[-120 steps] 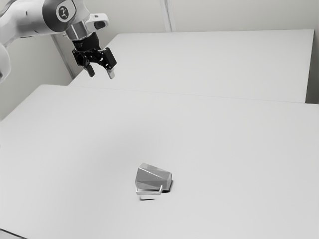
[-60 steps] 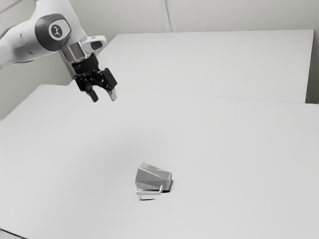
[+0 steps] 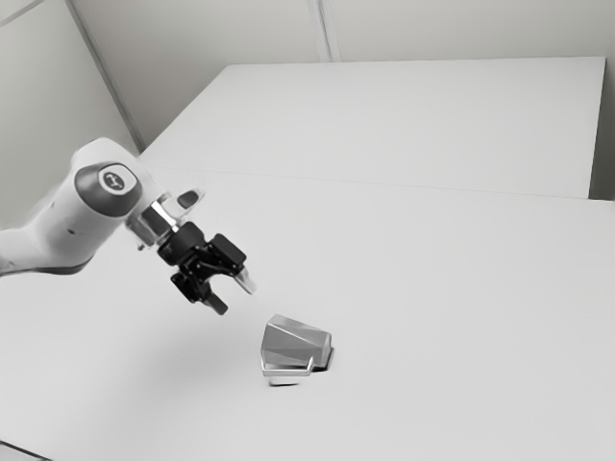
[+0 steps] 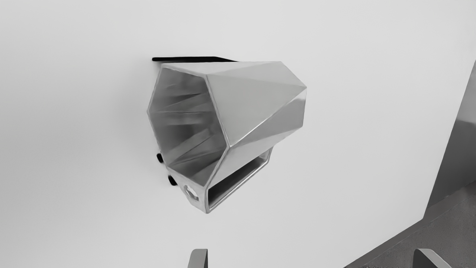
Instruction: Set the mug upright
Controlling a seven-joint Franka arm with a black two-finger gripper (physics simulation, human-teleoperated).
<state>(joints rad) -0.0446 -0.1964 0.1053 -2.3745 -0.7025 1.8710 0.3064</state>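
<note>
In the exterior view my gripper (image 3: 233, 296) is open, above the table, up and to the exterior view's left of the mug (image 3: 296, 343). That silver, faceted mug lies on its side, its handle toward the near side. In the wrist view the mug (image 4: 260, 100) turns its open mouth partly to the camera, and the looped handle runs along the side nearer my fingertips. My gripper (image 4: 310, 258) has its two tips wide apart, nothing between them, and they are apart from the mug.
A pale table (image 3: 432, 288) carries the mug, with a second white surface (image 3: 413, 125) behind it in the exterior view. In the wrist view a table corner (image 4: 420, 216) and the grey floor (image 4: 446, 230) lie beyond the mug's base side.
My arm has swung down and toward the exterior view's right, bringing the open gripper much nearer the mug. The mug has not moved.
</note>
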